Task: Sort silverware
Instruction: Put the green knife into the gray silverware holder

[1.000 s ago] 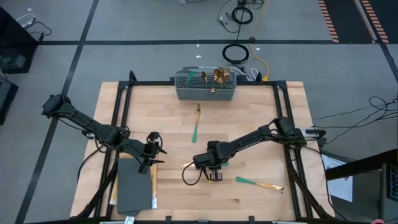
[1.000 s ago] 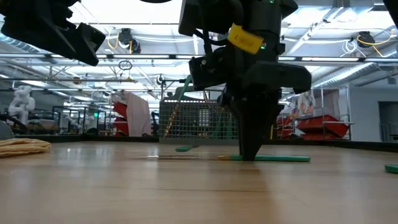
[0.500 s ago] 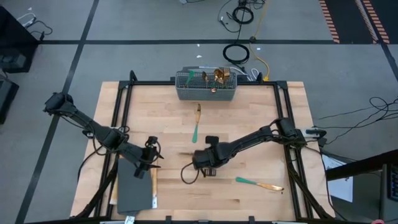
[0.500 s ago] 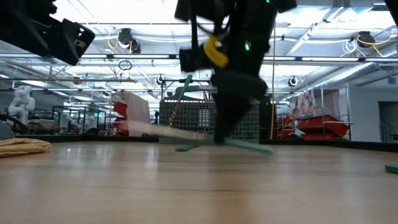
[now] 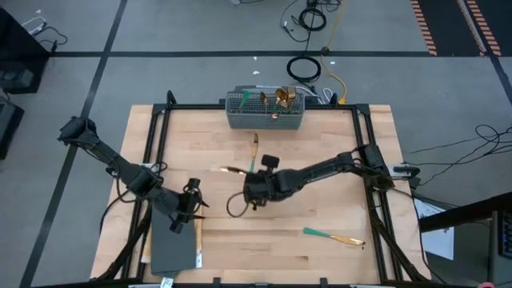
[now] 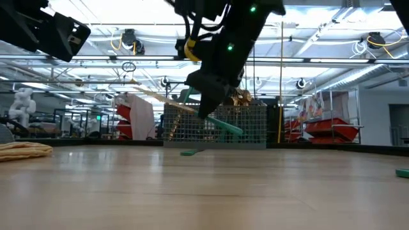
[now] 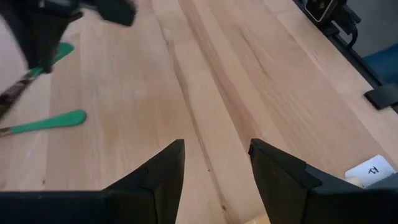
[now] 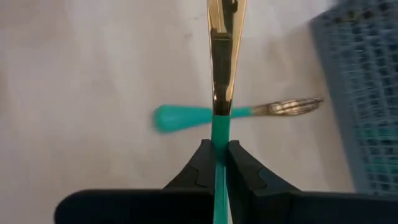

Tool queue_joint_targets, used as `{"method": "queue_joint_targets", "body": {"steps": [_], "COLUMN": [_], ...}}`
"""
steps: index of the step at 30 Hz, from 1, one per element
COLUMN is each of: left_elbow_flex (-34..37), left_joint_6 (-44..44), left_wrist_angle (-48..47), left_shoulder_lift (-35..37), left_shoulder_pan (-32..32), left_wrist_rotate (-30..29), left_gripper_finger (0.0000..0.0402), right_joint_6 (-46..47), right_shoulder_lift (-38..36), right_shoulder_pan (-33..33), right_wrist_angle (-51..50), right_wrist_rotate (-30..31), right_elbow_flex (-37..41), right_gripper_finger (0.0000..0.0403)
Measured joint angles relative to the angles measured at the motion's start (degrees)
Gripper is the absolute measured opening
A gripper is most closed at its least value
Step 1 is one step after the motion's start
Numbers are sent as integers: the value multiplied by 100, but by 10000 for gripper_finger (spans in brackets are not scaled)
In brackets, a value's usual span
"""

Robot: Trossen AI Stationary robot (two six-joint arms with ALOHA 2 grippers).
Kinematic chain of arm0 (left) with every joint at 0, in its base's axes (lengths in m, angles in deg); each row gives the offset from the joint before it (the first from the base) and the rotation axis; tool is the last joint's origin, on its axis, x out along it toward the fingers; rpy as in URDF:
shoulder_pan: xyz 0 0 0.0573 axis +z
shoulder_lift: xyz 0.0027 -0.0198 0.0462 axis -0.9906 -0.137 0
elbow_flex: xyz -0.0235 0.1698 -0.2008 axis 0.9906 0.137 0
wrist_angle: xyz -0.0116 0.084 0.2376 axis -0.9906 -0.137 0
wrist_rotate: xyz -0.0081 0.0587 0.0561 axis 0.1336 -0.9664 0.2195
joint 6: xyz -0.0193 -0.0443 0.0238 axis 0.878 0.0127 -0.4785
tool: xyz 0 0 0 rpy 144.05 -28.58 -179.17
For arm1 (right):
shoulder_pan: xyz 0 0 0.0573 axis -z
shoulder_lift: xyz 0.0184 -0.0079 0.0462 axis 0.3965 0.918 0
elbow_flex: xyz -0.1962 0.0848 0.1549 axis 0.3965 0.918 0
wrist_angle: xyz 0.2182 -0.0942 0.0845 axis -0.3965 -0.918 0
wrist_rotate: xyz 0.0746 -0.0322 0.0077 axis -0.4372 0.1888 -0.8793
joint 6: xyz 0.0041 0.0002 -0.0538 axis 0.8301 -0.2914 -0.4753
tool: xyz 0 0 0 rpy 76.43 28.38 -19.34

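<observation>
Left end effector [image 5: 190, 210] hovers open over the pale wooden desk [image 5: 336, 152] near its front-left corner. Mid-desk, the right end effector [image 8: 215, 163] pinches a knife [image 8: 220, 93] aloft, slim matte teal handle, glossy gold blade.

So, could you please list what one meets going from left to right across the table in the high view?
Left claw, open → right claw shut on a teal-handled piece → loose piece lying near the right edge.
</observation>
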Motion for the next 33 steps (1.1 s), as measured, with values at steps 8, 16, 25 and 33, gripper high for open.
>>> {"method": "queue_joint_targets", "body": {"steps": [8, 16, 25, 33], "left_elbow_flex": [-3, -4, -4, -4], "left_joint_6": [87, 87, 321, 364], "left_wrist_angle": [-35, -72, -171, -240], "left_shoulder_lift": [1, 0, 0, 0], "left_shoulder_pan": [-178, -195, -195, -195], "left_wrist_rotate": [-154, -430, -620, -1006], "left_gripper_finger": [190, 190, 190, 190], "right_joint_6": [-687, -2232, -4465, -6924], "right_shoulder_lift": [-425, -966, -911, -745], "right_shoulder_pan": [595, 1231, 1730, 1843], "right_wrist_angle": [-138, -394, -661, 378], "right_wrist_rotate": [685, 1435, 2733, 3892], "right_elbow_flex": [-109, -554, -1112, -1117], "right_gripper_finger": [0, 0, 0, 0]}}
